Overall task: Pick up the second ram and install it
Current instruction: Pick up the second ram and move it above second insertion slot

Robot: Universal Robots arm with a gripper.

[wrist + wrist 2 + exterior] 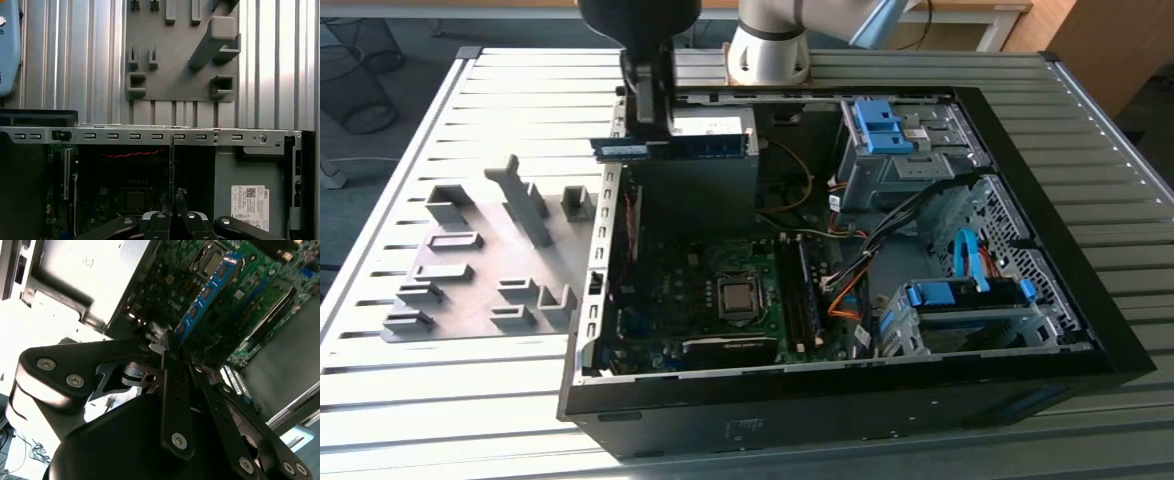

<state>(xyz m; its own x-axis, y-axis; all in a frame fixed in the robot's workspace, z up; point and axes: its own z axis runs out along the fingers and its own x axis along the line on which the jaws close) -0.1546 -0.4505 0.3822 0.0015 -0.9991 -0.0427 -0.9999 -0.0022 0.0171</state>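
Gripper point(642, 138) pinching second ram point(683, 147) near its middle. Stick held level, on edge, above open computer case point(854, 400) near its far edge, clear of motherboard point(707, 300).

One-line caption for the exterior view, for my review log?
The hand holds the second ram lengthwise above the open computer case, not yet seated on the motherboard.
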